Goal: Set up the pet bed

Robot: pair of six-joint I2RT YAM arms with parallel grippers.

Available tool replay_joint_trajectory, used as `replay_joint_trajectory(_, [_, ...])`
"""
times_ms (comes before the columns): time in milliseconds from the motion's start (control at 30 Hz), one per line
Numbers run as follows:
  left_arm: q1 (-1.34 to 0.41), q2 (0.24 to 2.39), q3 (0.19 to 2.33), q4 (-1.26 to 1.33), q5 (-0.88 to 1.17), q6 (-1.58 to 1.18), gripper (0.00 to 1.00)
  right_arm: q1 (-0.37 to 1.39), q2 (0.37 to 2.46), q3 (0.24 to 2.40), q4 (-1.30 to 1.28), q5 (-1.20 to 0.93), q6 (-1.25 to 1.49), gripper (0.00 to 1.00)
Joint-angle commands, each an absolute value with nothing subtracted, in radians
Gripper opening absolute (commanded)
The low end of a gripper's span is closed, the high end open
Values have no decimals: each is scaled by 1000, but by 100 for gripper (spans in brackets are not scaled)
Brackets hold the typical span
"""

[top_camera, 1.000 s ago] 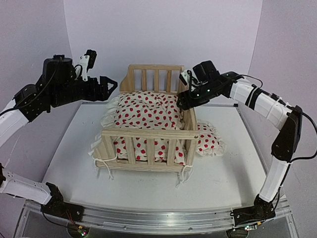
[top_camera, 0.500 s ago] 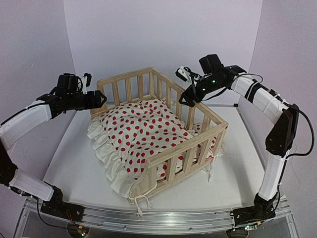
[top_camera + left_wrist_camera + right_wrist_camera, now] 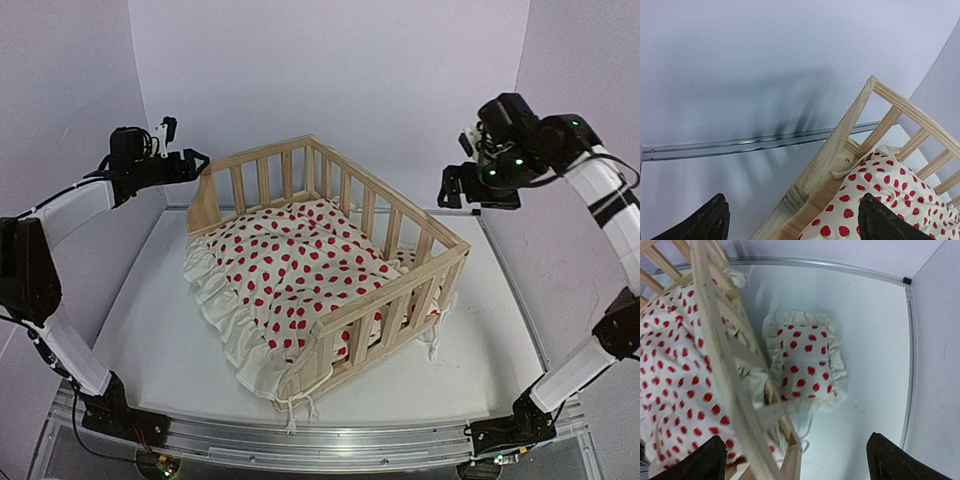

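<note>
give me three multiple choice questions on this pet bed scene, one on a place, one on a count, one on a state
1. Where does the small pillow lie?
A) on the table beside the pet bed
B) inside it
C) on its top rail

2. How many sides of the pet bed have slatted rails?
A) one
B) three
C) four

3. How is the left pincer?
A) shut on a rail
B) shut on a tie string
C) open, empty

Answers:
1 A, the right wrist view shows it on the table outside the rail.
2 B, the near-left side has none.
3 C, the left wrist view shows it spread wide, gripping nothing.
</note>
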State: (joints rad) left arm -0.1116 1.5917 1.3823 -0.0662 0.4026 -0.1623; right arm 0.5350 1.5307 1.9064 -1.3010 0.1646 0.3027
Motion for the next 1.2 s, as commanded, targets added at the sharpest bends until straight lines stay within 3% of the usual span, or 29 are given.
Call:
replay_joint_trajectory(0, [-110,1697,1517,-69,653,34,89,549,1401,1878,-1418,-29,525,98])
replay_joint_trajectory(200, [-109,1835,1701,-201,691,195,85,569,1240,1637,-1314,-176,725,98])
replay_joint_trajectory(333, [-108,1868,1747,-236,698,216,71,629,1146,1446,-1164,-151,872,98])
replay_joint_trajectory(533, [-109,1804,1658,-238,680,143,49,661,1166,1355,-1051,-101,904,98])
replay_joint_trajectory(667, [-109,1702,1519,-238,626,81,41,658,1242,1373,-964,-79,843,90])
replay_joint_trajectory(900, [-110,1480,1293,-233,570,-120,32,538,1485,1576,-914,-126,625,63])
replay_joint_trajectory(1167, [-199,1195,1004,-194,700,-298,30,370,1714,1771,-913,-168,330,63])
